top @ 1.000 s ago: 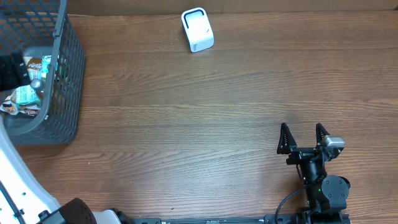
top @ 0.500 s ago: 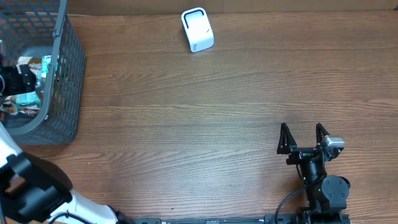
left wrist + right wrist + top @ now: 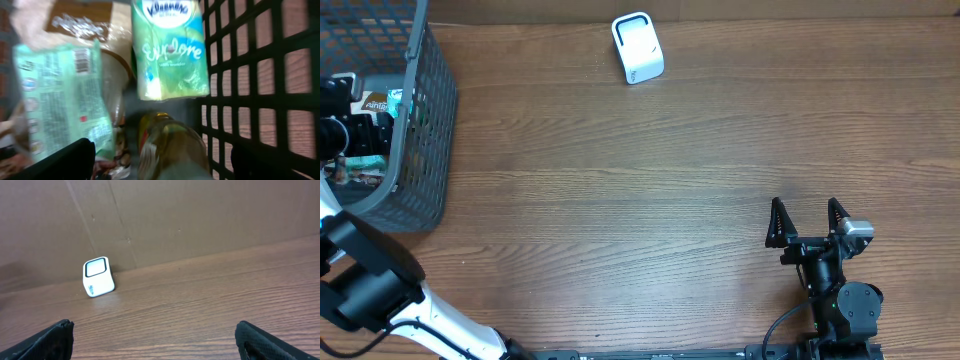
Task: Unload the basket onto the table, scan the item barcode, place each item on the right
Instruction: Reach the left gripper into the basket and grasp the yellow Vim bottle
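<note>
The left gripper (image 3: 167, 162) hangs inside the dark mesh basket (image 3: 260, 75) with its jaws spread wide and nothing clasped; only the two dark fingers (image 3: 70, 160) show, at the lower corners of the wrist view. Directly below the gap between them lies an amber bottle (image 3: 172, 145), blurred, and whether the fingers touch it cannot be told. Just beyond the bottle is a Kleenex tissue pack (image 3: 170, 50), green and white, close against the basket's mesh wall. Left of the bottle, near the left finger, lies a green pouch (image 3: 60, 100) with its printed side up (a small barcode (image 3: 82, 60) shows near its upper edge). A brown-labelled bag (image 3: 80, 25) lies behind the pouch, partly covered by it.

From overhead, the basket stands at the table's (image 3: 620, 200) far left edge. The white barcode scanner (image 3: 638, 47) stands at the table's back edge, well apart from the basket and its contents.

The right gripper (image 3: 806, 210) sits near the front right of the table, jaws fully apart and empty, pointing toward the back edge, with the scanner far ahead to its left.
</note>
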